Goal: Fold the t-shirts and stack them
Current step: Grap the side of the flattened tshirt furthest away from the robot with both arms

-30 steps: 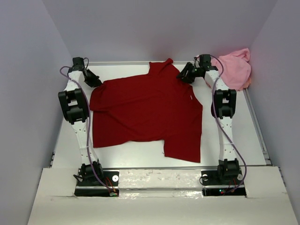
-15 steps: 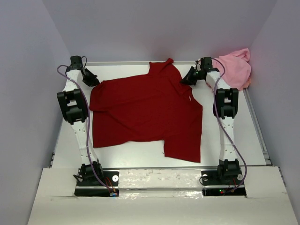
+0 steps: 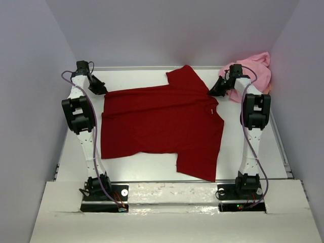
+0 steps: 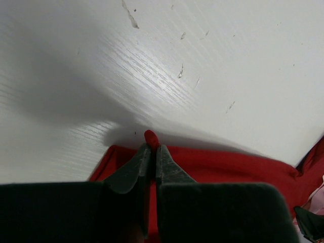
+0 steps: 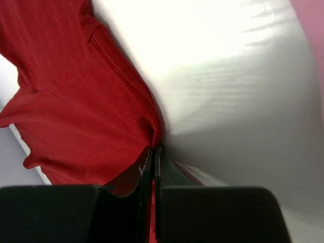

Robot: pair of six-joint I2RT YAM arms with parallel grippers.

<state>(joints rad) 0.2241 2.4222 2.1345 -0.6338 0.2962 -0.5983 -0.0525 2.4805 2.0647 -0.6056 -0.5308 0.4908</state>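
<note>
So the dark red t-shirt (image 3: 162,126) is laid out across the middle of the white table (image 3: 253,152), mostly flat with a few soft creases running across it. Plain fabric, no print that I can see. Its far edge is stretched into a fairly straight line between the left gripper (image 3: 99,90) and the right gripper (image 3: 214,91). One part, looks like a sleeve, sticks out toward the far side just left of the right gripper. The near edge is uneven: the left part stops short, while the right part drops down in a longer flap that gets close to the near edge of the table.

The left gripper sits at the far left corner of the shirt, pressed together on the cloth. In the left wrist view a little nub of red pokes out past the fingertips (image 4: 134,169), so it's pinching the edge there, low over the table. The right gripper is at the far right side of the shirt, also squeezed onto red fabric. The right wrist view shows the cloth bunching into a fold right where the fingers meet, with a stitched seam running away from it.

The pink t-shirt (image 3: 255,71) is a crumpled heap in the far right corner, up against the wall (image 3: 298,76), just right of the right gripper. It's light pink and plain, all lumps and folds, not spread out at all
</note>
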